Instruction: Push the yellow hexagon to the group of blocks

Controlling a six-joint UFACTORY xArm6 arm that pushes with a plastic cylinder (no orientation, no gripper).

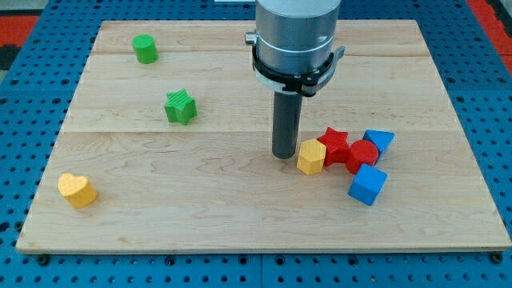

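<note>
Gripperless, my tip [284, 155] (a bare rod, holding nothing) rests on the surface [240, 200] just left of the yellow hexagon [310, 157], which touches the red star [335, 143].

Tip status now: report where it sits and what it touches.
My tip: no gripper, holds nothing; it rests on the board just left of the yellow hexagon, apparently touching it. The hexagon already sits against the red star.

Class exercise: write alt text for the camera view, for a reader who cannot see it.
My tip rests just left of the yellow hexagon, which touches a red star in a cluster with red and blue blocks on a wooden board.
</note>
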